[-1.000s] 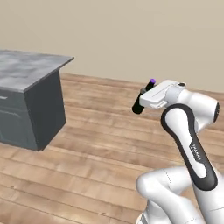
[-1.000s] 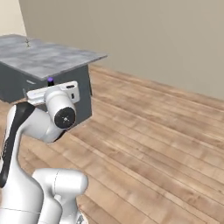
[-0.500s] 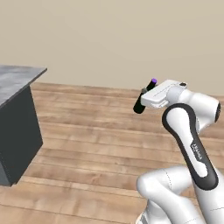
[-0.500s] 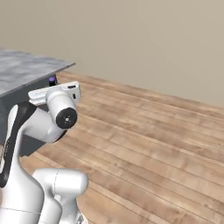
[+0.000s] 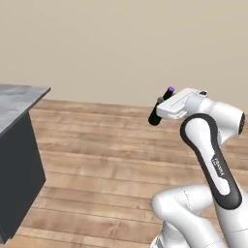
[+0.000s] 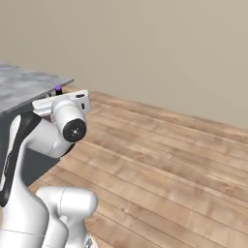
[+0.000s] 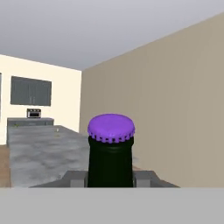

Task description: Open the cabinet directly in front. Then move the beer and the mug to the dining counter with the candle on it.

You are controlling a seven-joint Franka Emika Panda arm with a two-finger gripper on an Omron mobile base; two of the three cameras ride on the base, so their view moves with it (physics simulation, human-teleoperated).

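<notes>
Black glass beer (image 5: 156, 115), purple cap: pinched in the claw (image 5: 160, 107), carried tilted in the air above the wooden floor (image 5: 106, 164). Dining counter (image 5: 14, 104), grey-veined tabletop on dark grey base: to the arm's left, apart from the bottle. Dark grey cabinet (image 7: 30, 91): on the far wall in hand view.

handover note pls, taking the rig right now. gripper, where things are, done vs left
Gripper: shut on the beer, carried in the air over the wood floor.
Dining counter: marble corner at left of both base views; a small item far down its top in the hand view is too small to name.
Done: beer picked up.
Left: set the beer on the counter. Mug and cabinet state cannot be judged from here.
</notes>
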